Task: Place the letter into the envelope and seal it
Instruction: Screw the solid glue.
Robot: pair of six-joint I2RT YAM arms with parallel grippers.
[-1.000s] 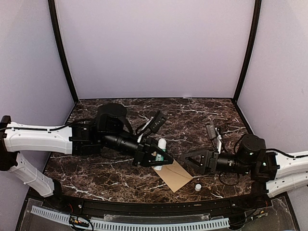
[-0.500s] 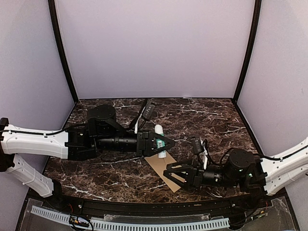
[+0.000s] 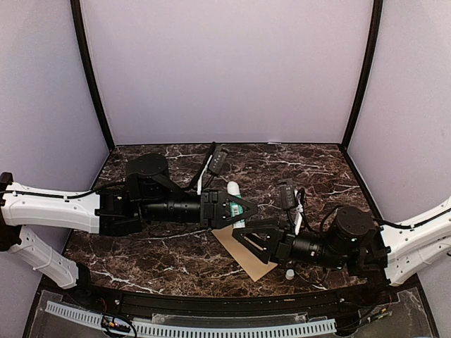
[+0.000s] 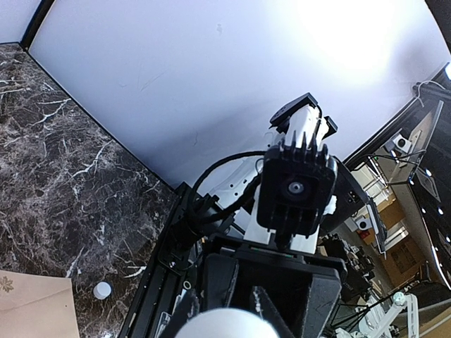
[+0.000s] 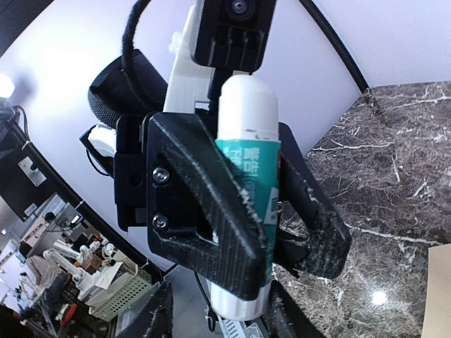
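Counting it off: two grippers, one envelope (image 3: 243,259), one glue stick (image 5: 246,176), and one small white cap (image 3: 289,273) on the dark marble table (image 3: 155,260).

The left gripper (image 3: 248,209) is clamping the glue stick between its two black fingers. They are pressing on the teal label. The stick's rounded white end is sticking out toward that arm's wrist camera.

The right gripper (image 3: 243,232) is hovering just near of the left one, tips almost meeting it. Its jaws are standing apart. In its own wrist view, its fingers (image 5: 153,313) are sitting either side of the stick's lower end, with a gap showing on one side.

The envelope is lying flat directly beneath the right gripper, tan face up. From what shows, its long axis is running diagonally. The far end is tucking under the left gripper's tips and the near end is pointing out below the right wrist. The left wrist view is catching one corner with a small faint emblem (image 4: 5,284).

The cap is sitting just past the envelope's near end, beside the right wrist.
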